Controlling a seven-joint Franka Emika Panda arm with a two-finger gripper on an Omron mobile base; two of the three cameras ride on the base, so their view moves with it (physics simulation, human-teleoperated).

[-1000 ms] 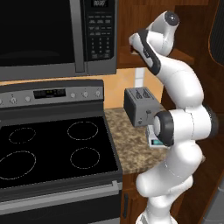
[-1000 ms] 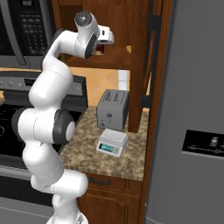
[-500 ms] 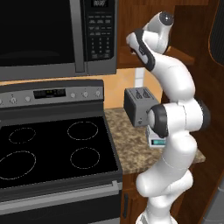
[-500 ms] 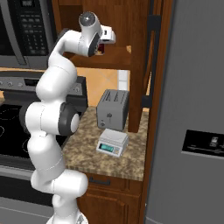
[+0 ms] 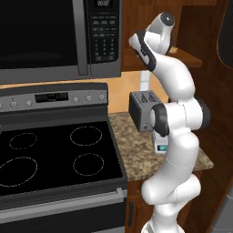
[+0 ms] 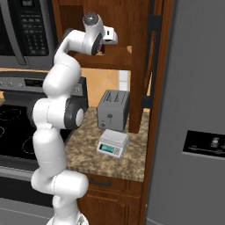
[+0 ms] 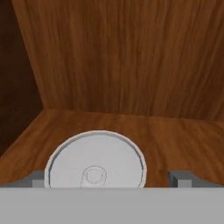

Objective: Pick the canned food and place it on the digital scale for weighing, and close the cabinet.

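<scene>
From the left base view we see the arm reaching up into the cabinet [image 5: 200, 32], hiding most of the digital scale [image 5: 160, 146] on the table [image 5: 136, 154]. From the right, the scale sits whole beside the toaster [image 6: 113, 110]. The hand view shows the canned food [image 7: 95, 162] upright on the shelf, pale lid up, red sides hidden, between widely spread fingers [image 7: 183, 178]

A grey two-slot toaster [image 6: 112, 109] stands upright on the speckled granite surface [image 6: 110, 162], well below the hand. A black and steel microwave [image 5: 59, 36] hangs to the hand's left, above a black glass-top stove [image 5: 54, 159]. A grey refrigerator [image 6: 193, 110] stands to the hand's right.
</scene>
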